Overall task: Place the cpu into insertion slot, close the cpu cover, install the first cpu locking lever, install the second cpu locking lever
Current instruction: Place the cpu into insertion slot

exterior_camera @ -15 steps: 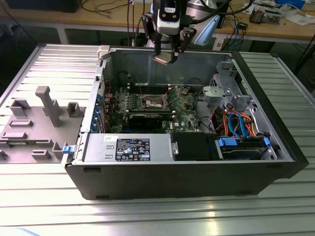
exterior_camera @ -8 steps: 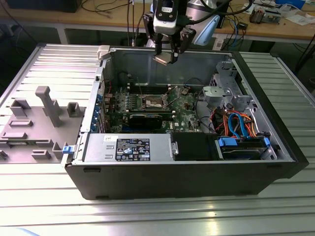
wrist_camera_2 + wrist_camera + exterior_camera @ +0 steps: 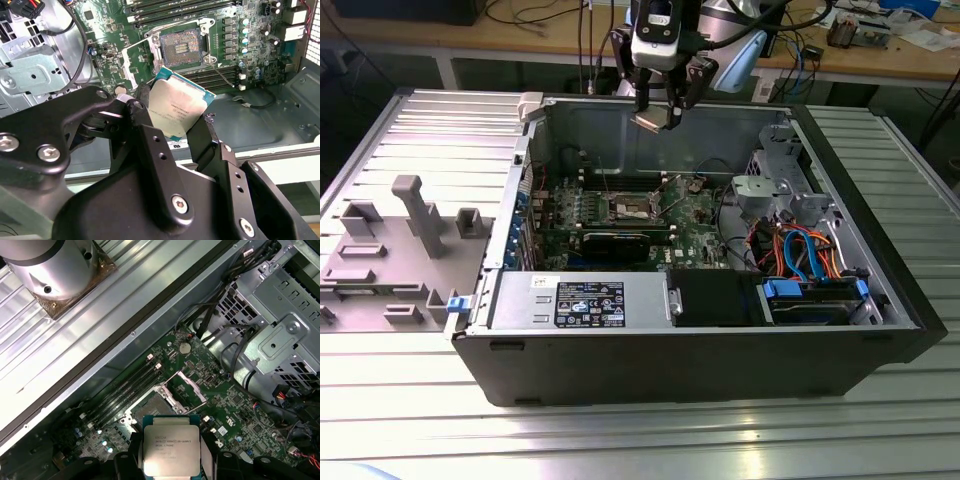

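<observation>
Cpu [image 3: 176,107]: held by its edges in mid-air, above the far side of the open computer case [image 3: 700,360].
Gripper [image 3: 660,112]: fingers [image 3: 141,112] closed on the cpu.
Insertion slot [image 3: 180,47]: uncovered and unfilled, on the green board [image 3: 700,240] inside the case.
Cpu cover [image 3: 180,390]: raised beside the slot.
Hidden: part of the slot, behind the cpu in the first wrist view.
Worktop [image 3: 620,440]: carries the case.
</observation>
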`<state>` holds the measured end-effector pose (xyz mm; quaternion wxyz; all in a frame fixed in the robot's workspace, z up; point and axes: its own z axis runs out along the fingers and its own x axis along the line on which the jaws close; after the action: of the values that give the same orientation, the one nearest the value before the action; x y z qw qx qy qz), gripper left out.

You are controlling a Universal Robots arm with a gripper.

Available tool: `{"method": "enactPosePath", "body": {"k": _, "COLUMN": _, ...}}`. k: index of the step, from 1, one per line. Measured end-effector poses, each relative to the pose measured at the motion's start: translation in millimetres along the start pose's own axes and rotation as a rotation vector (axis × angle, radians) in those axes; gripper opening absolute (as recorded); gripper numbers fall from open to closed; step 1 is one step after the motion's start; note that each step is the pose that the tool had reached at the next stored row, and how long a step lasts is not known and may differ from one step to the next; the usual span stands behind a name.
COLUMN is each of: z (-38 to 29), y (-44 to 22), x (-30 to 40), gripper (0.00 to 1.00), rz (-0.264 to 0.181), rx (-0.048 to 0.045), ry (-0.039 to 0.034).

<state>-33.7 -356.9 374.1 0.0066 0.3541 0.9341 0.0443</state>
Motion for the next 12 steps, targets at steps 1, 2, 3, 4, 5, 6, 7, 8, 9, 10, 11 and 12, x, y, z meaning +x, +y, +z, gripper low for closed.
{"method": "enactPosePath", "body": {"k": 1, "z": 0.0, "y": 0.0, "x": 0.0, "gripper": 0.54, "rz": 0.0, "rx": -0.0001, "ry": 0.0}}
{"method": "enactPosePath", "body": {"k": 2, "z": 0.0, "y": 0.0, "x": 0.0, "gripper": 0.54, "rz": 0.0, "rx": -0.0001, "ry": 0.0}}
{"method": "enactPosePath", "body": {"k": 3, "z": 0.0, "y": 0.0, "x": 0.0, "gripper": 0.54, "rz": 0.001, "rx": 0.0, "ry": 0.0}}
{"method": "enactPosePath", "body": {"k": 4, "z": 0.0, "y": 0.0, "x": 0.0, "gripper": 0.54, "rz": 0.003, "rx": -0.0001, "ry": -0.0002}}
{"method": "enactPosePath", "body": {"k": 5, "z": 0.0, "y": 0.0, "x": 0.0, "gripper": 0.54, "rz": 0.005, "rx": -0.0001, "ry": -0.0004}}
{"method": "enactPosePath", "body": {"k": 6, "z": 0.0, "y": 0.0, "x": 0.0, "gripper": 0.54, "rz": 0.009, "rx": -0.0002, "ry": -0.0007}}
{"method": "enactPosePath", "body": {"k": 7, "z": 0.0, "y": 0.0, "x": 0.0, "gripper": 0.54, "rz": 0.01, "rx": -0.0002, "ry": -0.0009}}
{"method": "enactPosePath", "body": {"k": 8, "z": 0.0, "y": 0.0, "x": 0.0, "gripper": 0.54, "rz": 0.01, "rx": -0.0002, "ry": -0.0009}}
{"method": "enactPosePath", "body": {"k": 9, "z": 0.0, "y": 0.0, "x": 0.0, "gripper": 0.54, "rz": 0.011, "rx": -0.0002, "ry": -0.001}}
{"method": "enactPosePath", "body": {"k": 10, "z": 0.1, "y": 0.0, "x": 0.0, "gripper": 0.54, "rz": 0.013, "rx": -0.0003, "ry": -0.0011}}
{"method": "enactPosePath", "body": {"k": 11, "z": 0.1, "y": 0.0, "x": 0.0, "gripper": 0.54, "rz": 0.013, "rx": -0.0004, "ry": -0.0011}}
{"method": "enactPosePath", "body": {"k": 12, "z": 0.1, "y": 0.0, "x": 0.0, "gripper": 0.54, "rz": 0.014, "rx": -0.0003, "ry": -0.0012}}
